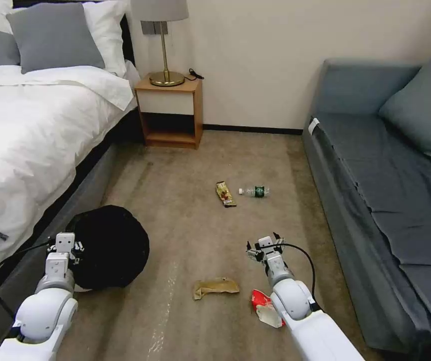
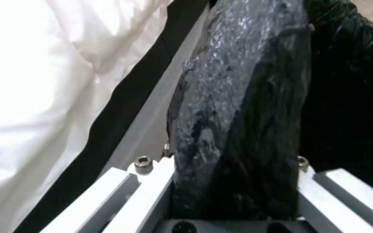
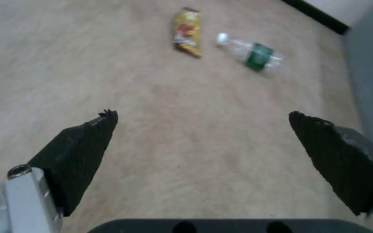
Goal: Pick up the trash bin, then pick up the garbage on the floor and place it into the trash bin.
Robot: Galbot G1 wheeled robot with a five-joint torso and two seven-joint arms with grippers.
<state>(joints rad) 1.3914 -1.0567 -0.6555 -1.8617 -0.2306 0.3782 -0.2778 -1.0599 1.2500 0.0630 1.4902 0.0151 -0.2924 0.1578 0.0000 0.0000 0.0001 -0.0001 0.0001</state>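
the left claw (image 1: 65, 244) pinches the bag-draped rim of the trash bin (image 1: 110, 245), which sits beside the bed (image 1: 30, 135) on the carpet; in the left wrist view the black bag (image 2: 238, 106) fills the gap between the fingers. the right claw (image 1: 265, 245) hovers spread over bare carpet. ahead of it lie the snack wrapper (image 1: 225, 194) and the bottle (image 1: 254, 191); the brown paper bag (image 1: 215, 287) and the red-and-white carton (image 1: 264, 307) lie near the right arm.
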